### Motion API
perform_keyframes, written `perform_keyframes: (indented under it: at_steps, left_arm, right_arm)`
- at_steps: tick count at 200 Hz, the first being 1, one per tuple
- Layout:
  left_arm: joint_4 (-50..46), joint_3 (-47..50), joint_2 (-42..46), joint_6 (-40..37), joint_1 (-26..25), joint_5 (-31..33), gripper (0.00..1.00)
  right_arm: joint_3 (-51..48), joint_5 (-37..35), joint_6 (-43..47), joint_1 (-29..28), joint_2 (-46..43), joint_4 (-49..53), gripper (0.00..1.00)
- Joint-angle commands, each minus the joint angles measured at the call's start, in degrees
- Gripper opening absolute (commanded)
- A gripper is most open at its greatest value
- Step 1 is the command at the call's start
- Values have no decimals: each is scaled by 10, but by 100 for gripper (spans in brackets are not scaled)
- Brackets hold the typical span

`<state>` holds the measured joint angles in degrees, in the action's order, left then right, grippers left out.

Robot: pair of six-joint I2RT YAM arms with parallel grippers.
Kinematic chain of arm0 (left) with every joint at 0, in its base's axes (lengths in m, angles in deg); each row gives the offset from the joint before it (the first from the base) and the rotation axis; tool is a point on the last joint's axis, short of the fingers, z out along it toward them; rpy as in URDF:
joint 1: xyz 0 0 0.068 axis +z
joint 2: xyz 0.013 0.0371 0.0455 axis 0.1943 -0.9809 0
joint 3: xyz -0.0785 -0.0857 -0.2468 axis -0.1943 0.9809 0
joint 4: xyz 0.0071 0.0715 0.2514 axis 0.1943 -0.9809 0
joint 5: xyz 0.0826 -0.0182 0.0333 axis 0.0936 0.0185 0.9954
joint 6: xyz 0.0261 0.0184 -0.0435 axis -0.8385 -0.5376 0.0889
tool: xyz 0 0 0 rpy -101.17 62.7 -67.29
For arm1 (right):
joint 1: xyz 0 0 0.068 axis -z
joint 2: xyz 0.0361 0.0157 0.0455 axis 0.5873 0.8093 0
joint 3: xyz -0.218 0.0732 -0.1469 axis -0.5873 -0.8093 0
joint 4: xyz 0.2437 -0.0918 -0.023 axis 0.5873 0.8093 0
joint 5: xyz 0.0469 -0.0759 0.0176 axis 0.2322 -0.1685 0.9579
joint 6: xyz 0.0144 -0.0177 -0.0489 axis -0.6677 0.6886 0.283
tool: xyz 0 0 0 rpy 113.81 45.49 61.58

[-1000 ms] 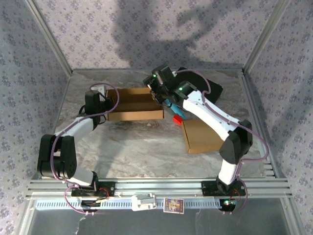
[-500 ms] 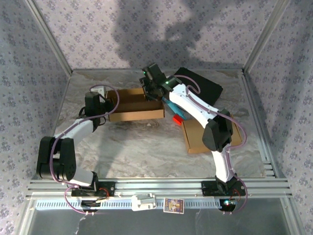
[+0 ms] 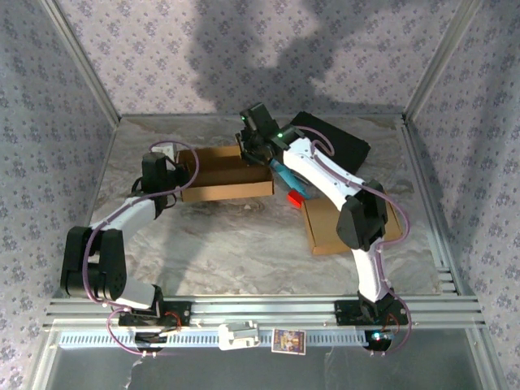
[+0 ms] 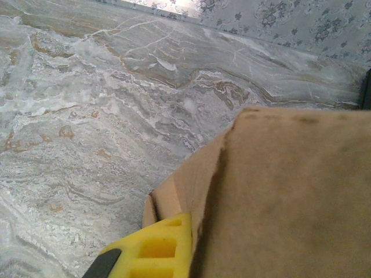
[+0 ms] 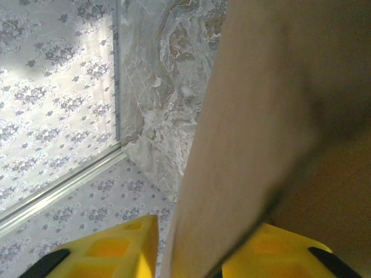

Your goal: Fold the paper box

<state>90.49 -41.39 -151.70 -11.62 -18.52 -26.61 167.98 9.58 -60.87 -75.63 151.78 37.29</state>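
Note:
The paper box (image 3: 223, 172) is a brown open tray lying at the back middle of the table. My left gripper (image 3: 168, 174) is shut on its left end wall. In the left wrist view one yellow finger (image 4: 153, 250) presses against that cardboard wall (image 4: 290, 197), and the other finger is hidden behind it. My right gripper (image 3: 255, 149) is at the box's back right corner. In the right wrist view its two yellow fingers (image 5: 119, 246) stand either side of an upright cardboard wall (image 5: 255, 133), with a thin gap still showing on the left side, so it is open.
A flat brown cardboard piece (image 3: 345, 223) lies on the right. A red object (image 3: 295, 197) and a blue one (image 3: 284, 172) lie beside the right arm. A black slab (image 3: 333, 140) sits at the back right. Patterned walls close in three sides.
The right arm has swung left and back to the box's right back corner, and its jaws have narrowed around the wall. The left arm and the box have stayed put.

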Motion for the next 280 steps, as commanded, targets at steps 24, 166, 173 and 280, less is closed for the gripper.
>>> perform_keyframes:
  at_steps: [24, 166, 173, 280]
  left_arm:
    - [-15, 8, 13, 4, -5, 1, 1]
    - [-145, 33, 160, 55, -6, -8, 32]
    - [-161, 33, 172, 63, -6, -16, 32]
    - [-411, -20, 367, 285, 15, -20, 40]
  right_arm:
    - [-12, 15, -7, 7, 2, 1, 15]
    - [-114, 27, -17, 3, -55, -40, 2]
    - [-118, 27, -16, 3, -56, -40, 2]
    - [-156, 36, -4, -5, -79, -39, 2]
